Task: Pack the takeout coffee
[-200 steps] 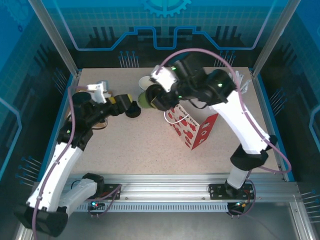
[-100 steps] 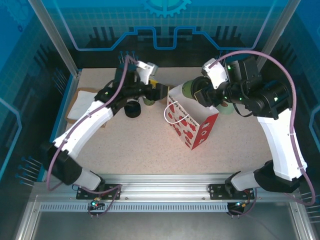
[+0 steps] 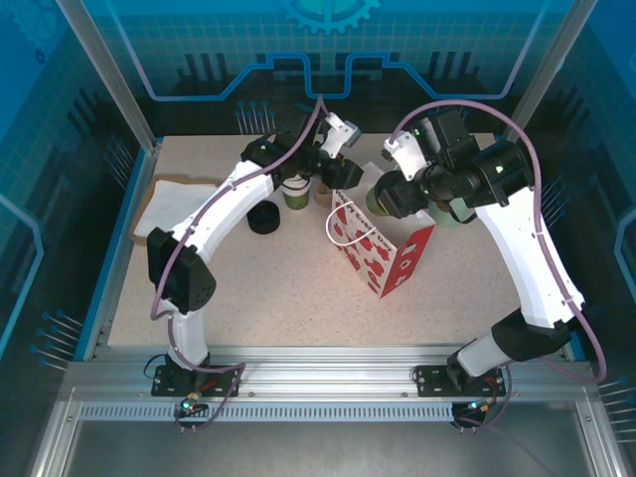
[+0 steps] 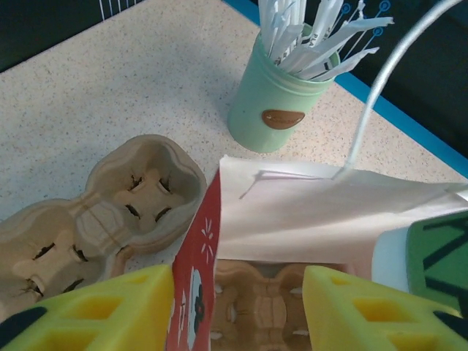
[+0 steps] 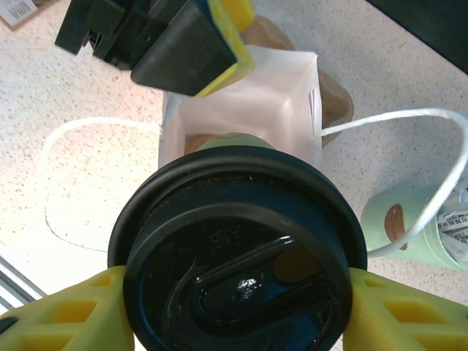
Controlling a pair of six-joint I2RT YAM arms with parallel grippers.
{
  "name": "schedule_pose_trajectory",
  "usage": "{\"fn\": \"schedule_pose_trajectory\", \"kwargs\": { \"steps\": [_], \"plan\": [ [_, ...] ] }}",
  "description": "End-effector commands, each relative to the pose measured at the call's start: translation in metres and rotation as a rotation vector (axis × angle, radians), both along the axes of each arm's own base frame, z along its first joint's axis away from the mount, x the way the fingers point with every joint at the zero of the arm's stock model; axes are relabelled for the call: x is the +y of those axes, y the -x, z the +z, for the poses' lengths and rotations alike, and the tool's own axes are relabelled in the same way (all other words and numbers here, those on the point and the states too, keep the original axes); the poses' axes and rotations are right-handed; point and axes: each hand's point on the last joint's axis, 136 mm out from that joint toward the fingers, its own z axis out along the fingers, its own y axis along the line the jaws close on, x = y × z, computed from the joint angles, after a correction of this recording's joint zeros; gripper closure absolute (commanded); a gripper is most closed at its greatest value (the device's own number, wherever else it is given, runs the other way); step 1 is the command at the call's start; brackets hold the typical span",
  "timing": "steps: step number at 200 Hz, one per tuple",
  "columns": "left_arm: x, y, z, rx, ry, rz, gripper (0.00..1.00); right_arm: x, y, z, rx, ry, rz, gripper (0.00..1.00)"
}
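My right gripper [image 5: 238,311] clasps the small green paper cup with black plastic lid [image 5: 234,219]. Probably light, crushable; grip near stiff rim.

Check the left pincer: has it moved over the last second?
Yes. The left pincer has swung right and away from the bases, from beside the loose lid to the bag rim.

My top camera sits high behind my arm bases, looking down over the whole table [image 3: 298,288]. My wrist cameras, behind the left pincer [image 4: 235,311] and right pincer [image 5: 238,307], look down at close range into the paper bag [image 4: 329,212], shared by all three views.
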Motion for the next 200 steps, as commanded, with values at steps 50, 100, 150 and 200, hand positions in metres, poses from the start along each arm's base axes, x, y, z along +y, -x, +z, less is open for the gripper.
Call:
{"fn": "schedule_pose_trajectory", "kwargs": {
  "steps": [50,100,150,200],
  "plan": [
    [-0.008,-0.001,-0.009,0.029,-0.04,-0.067,0.71,-0.015,0.001,-0.032,0.145,0.109,-0.013,0.65],
    [-0.01,-0.001,-0.008,0.027,-0.035,-0.078,0.83,-0.016,0.0,-0.048,0.21,0.152,-0.011,0.66],
    [-0.009,0.0,-0.007,0.019,-0.041,-0.091,0.93,-0.014,-0.003,-0.062,0.264,0.183,0.002,0.67],
    [-0.009,0.001,-0.009,0.014,-0.044,-0.102,1.0,-0.012,-0.007,-0.077,0.319,0.209,0.007,0.67]
  ]
}}
